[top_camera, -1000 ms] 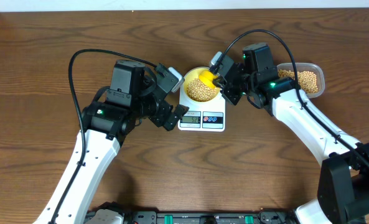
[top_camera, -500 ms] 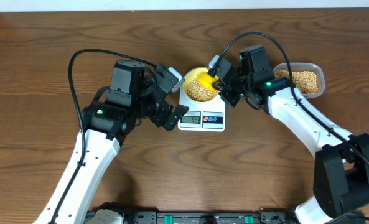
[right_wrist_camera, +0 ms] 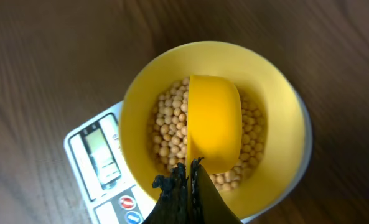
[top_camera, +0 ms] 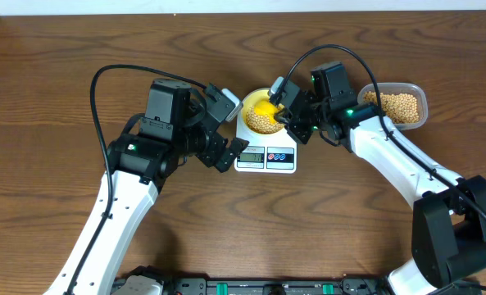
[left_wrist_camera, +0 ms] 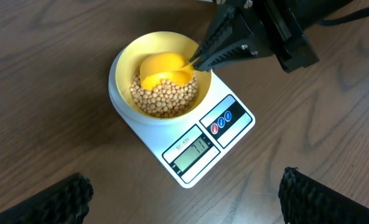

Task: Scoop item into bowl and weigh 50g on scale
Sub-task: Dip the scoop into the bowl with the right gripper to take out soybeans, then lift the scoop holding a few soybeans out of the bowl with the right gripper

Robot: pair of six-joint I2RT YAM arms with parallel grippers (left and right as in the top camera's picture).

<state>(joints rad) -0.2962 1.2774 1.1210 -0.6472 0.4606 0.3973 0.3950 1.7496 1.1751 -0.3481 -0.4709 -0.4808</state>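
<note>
The pale-yellow bowl [top_camera: 249, 105] sits on the white scale [top_camera: 265, 156] and holds tan beans [top_camera: 263, 122]. My right gripper [top_camera: 282, 110] is shut on the handle of a bright yellow scoop [top_camera: 265, 106] that lies tipped over the beans in the bowl. The right wrist view shows the scoop [right_wrist_camera: 214, 124] turned over above the beans [right_wrist_camera: 167, 129], with the gripper [right_wrist_camera: 188, 171] pinching its handle. The left wrist view shows the bowl [left_wrist_camera: 125, 68], scoop [left_wrist_camera: 163, 67] and scale [left_wrist_camera: 196, 149]. My left gripper [top_camera: 230, 131] is open and empty beside the scale's left edge.
A clear plastic tub [top_camera: 398, 106] of beans stands to the right of the scale, behind my right arm. The scale's display [left_wrist_camera: 191, 148] faces the table's front; its reading is too small to tell.
My right gripper has moved a little to the left and turned the scoop further over inside the bowl. The left arm has not moved.
</note>
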